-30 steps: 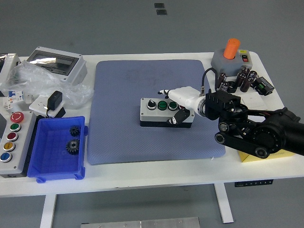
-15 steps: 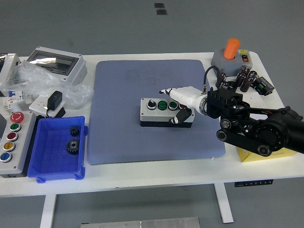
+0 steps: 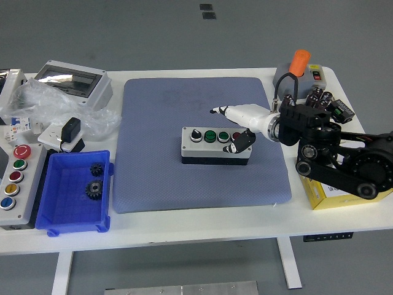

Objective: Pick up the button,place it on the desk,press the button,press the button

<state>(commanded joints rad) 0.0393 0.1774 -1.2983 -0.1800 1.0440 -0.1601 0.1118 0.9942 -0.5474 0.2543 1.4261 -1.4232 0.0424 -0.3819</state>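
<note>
I count two button boxes: one (image 3: 216, 145) on the blue mat (image 3: 196, 178), one (image 3: 16, 183) left of it. Beside that sits one blue bin (image 3: 61, 215) holding two gears (image 3: 95, 179).
</note>
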